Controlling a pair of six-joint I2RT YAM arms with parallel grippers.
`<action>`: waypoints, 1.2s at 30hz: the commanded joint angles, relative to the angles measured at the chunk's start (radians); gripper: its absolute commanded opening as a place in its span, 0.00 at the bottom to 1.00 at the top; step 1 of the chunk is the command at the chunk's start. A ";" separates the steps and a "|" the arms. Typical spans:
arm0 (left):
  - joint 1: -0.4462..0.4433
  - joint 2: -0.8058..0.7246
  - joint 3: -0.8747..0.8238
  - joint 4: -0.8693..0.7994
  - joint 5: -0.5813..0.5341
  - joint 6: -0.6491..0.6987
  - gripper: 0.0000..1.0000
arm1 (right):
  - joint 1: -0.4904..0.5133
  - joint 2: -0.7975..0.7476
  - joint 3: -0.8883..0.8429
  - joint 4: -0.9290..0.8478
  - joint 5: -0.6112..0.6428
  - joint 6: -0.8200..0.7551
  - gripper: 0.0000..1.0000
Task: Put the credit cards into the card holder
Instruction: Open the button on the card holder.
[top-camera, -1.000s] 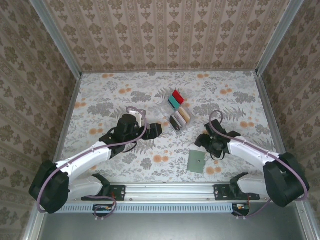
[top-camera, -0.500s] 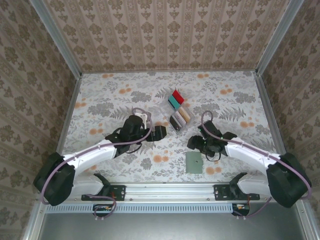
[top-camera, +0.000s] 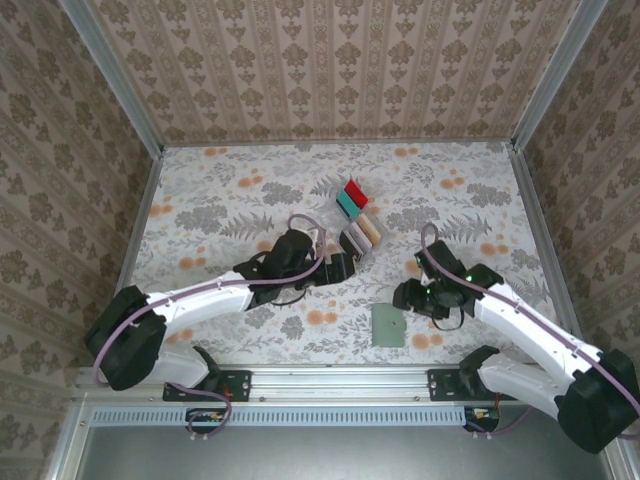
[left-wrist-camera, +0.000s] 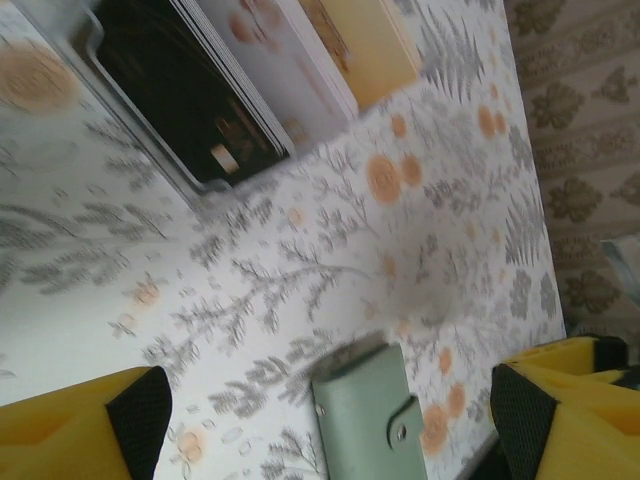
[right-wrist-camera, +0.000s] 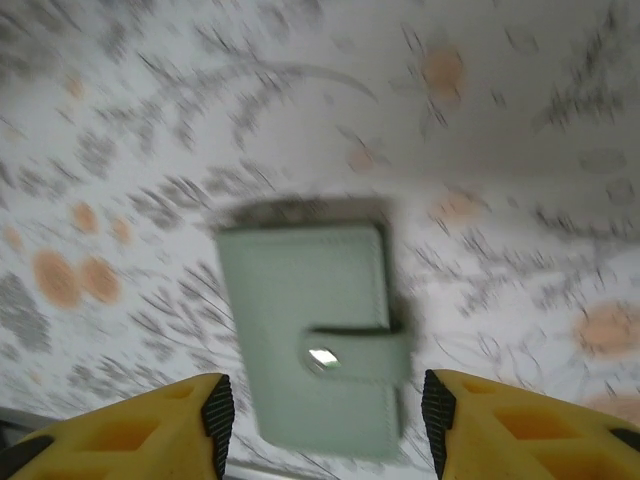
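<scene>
- Wallet (top-camera: 388, 325) lies flat and closed on the flowered table (top-camera: 220, 180), near the front edge. Its snap (right-wrist-camera: 321, 357) is fastened.
- Cards (top-camera: 356, 222) sit in a clear tray (left-wrist-camera: 150, 135) mid-table, well apart from the wallet: red card (top-camera: 356, 191) and teal card (top-camera: 346, 204) at the far end, then tan card (left-wrist-camera: 365, 40), pale card (left-wrist-camera: 285, 60) and dark card (left-wrist-camera: 185, 95) at the near end. None is in the wallet yet.
- Left gripper (top-camera: 338, 267): jaws wide, nothing held, at the near end of the tray just beside the dark card.
- Right gripper (right-wrist-camera: 325, 410): jaws apart, nothing gripped, above the table by the wallet's far right corner. The wrist view is blurred, but the gripper is not touching the wallet.
- Risk: the wallet is thin and flat on the cloth. Fingers closing on its edges may push it along rather than lift it.
- Risk: the snap is shut. A pinch across the tab would hold it closed, and the slots inside stay out of reach.
- Risk: the cards are packed close. The left fingers may catch the tray wall and drag the light tray, or take two cards at once.
- Risk: both arms work near the table centre, and a crossing reach could knock them together.
</scene>
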 joint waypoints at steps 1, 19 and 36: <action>-0.031 -0.013 -0.046 -0.023 -0.010 -0.038 0.84 | 0.010 -0.050 -0.108 -0.039 0.001 0.020 0.56; -0.151 0.197 -0.097 0.300 0.003 -0.174 0.72 | 0.093 0.096 -0.231 0.416 -0.187 0.175 0.33; -0.216 0.387 -0.047 0.387 -0.006 -0.286 0.59 | 0.115 0.153 -0.231 0.447 -0.166 0.189 0.27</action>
